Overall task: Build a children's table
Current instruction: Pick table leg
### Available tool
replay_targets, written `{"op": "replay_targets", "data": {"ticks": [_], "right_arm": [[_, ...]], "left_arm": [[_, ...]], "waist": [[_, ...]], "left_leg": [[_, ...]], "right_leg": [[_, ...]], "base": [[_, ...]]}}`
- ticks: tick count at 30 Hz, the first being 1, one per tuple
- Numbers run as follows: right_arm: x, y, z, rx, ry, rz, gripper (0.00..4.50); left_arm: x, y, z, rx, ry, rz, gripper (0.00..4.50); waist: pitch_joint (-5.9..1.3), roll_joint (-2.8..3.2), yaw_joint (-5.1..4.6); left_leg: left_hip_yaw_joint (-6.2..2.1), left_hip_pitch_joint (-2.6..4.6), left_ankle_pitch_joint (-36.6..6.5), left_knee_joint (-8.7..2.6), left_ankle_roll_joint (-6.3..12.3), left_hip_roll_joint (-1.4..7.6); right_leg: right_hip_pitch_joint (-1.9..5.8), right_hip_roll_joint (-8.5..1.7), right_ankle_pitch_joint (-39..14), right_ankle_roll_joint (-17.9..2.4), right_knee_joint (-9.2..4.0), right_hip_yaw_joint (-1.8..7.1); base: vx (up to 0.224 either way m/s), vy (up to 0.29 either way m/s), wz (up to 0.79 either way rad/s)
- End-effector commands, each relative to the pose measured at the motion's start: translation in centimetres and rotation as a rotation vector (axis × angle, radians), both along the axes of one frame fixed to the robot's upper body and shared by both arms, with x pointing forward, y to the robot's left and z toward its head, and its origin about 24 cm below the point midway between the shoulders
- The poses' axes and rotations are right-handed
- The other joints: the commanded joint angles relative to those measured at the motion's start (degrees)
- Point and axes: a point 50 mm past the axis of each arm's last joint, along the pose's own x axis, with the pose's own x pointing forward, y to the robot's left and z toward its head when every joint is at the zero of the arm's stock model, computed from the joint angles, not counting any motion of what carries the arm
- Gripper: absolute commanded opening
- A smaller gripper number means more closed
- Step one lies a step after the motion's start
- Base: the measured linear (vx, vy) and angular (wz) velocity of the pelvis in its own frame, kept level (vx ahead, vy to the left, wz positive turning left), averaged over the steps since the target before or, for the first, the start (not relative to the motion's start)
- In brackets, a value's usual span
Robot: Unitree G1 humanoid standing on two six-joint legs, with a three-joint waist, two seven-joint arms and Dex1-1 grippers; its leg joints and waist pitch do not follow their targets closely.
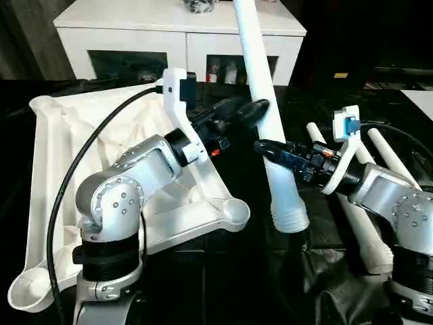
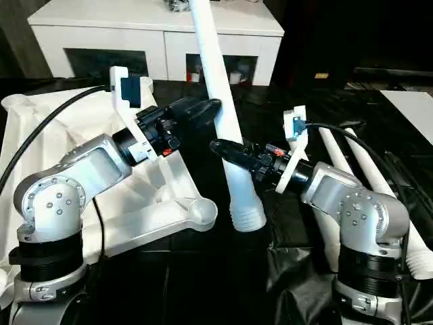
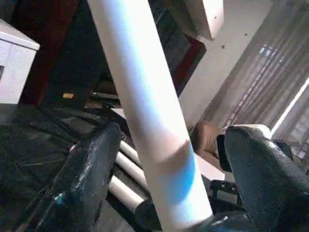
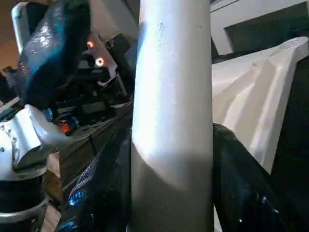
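Your right gripper (image 1: 265, 147) holds the long white tapered round leg (image 1: 265, 115) upright while your left gripper (image 1: 249, 112) stands spread around it.

In the right wrist view the right gripper's black fingers (image 4: 241, 183) press both sides of the leg; in the eye views its ribbed thick end hangs just above the black-covered table (image 1: 223, 271). Your left gripper's fingers (image 3: 84, 179) sit wide either side of the leg higher up, with gaps showing in the left wrist view. The white plastic square tabletop (image 1: 61, 169) lies ribbed side up to your left, a round corner socket (image 1: 230, 213) just beside the leg's end. Three more white legs (image 1: 369, 203) lie on the table to your right, and a white cabinet (image 1: 176, 34) stands behind.
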Motion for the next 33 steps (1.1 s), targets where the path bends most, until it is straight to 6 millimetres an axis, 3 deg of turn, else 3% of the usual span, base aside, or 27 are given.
{"op": "replay_targets", "data": {"ticks": [1, 9, 16, 19, 20, 24, 32, 33], "right_arm": [[-0.3, 0.2, 0.1, -0.036, -0.024, 0.015, 1.78], [0.3, 1.8, -0.1, -0.203, -0.105, -0.044, 1.78], [0.4, 3.4, -0.6, -0.387, -0.236, -0.101, 1.78], [0.4, 4.5, -1.0, -0.518, -0.338, -0.149, 1.77], [0.5, 4.7, -1.1, -0.554, -0.370, -0.163, 1.77], [0.8, 6.2, -1.1, -0.655, -0.504, -0.256, 1.77], [1.3, 7.5, -0.8, -0.761, -0.661, -0.404, 1.77], [1.3, 7.6, -0.9, -0.766, -0.671, -0.416, 1.77]], "left_arm": [[-0.1, -0.5, 0.3, 0.013, -0.007, -0.016, 4.35], [-0.2, -0.9, 0.3, 0.020, 0.001, -0.004, 4.50], [0.7, -0.5, -0.7, 0.096, 0.051, 0.104, 4.50], [1.5, -0.2, -1.1, 0.097, 0.101, 0.185, 4.17], [1.7, -0.1, -1.2, 0.093, 0.111, 0.206, 4.17], [2.8, 0.7, -1.4, 0.047, 0.158, 0.336, 3.74], [3.3, 0.9, -1.2, -0.010, 0.183, 0.401, 3.19], [3.3, 1.0, -1.2, -0.024, 0.187, 0.408, 2.96]], "waist": [[-3.78, -0.72, 0.02], [-3.84, -0.75, 0.11], [-3.84, -0.63, -0.14], [-3.85, -0.12, -0.17], [-3.88, -0.33, -0.31], [-3.93, -0.11, -0.49], [-3.93, -0.20, -1.15], [-3.91, -0.19, -1.18]], "left_leg": [[-1.61, 0.80, -2.43, -4.40, 1.70, 4.68], [-1.61, 0.66, -1.58, -4.29, 1.84, 4.67], [-1.64, 0.65, -2.34, -4.30, 0.69, 4.57], [-1.74, 0.66, -1.89, -4.26, 0.40, 4.67], [-1.65, 0.68, -2.11, -4.23, 0.14, 4.56], [-1.82, 0.55, -2.45, -4.26, -0.09, 4.57], [-1.77, 0.52, -2.77, -4.19, 0.35, 4.52], [-1.77, 0.54, -3.08, -4.20, 0.44, 4.48]], "right_leg": [[2.50, -3.85, -7.80, -14.40, -3.71, 1.99], [2.49, -3.90, -6.37, -14.33, -3.55, 2.06], [2.58, -3.73, -6.20, -13.30, -3.50, 2.13], [2.44, -3.67, -4.39, -13.66, -3.36, 2.07], [2.50, -3.60, -4.12, -13.71, -3.44, 2.11], [2.71, -3.69, -3.36, -13.77, -3.38, 2.17], [2.74, -3.52, -1.48, -14.32, -3.18, 2.17], [2.78, -3.53, -1.74, -14.32, -3.25, 2.17]], "base": [[0.000, 0.000, 0.00], [0.000, 0.000, 0.00], [0.000, 0.000, 0.00], [0.000, 0.000, 0.00], [0.000, 0.000, 0.00], [0.000, 0.000, 0.00], [0.000, 0.000, 0.00], [0.000, 0.000, 0.00]]}}
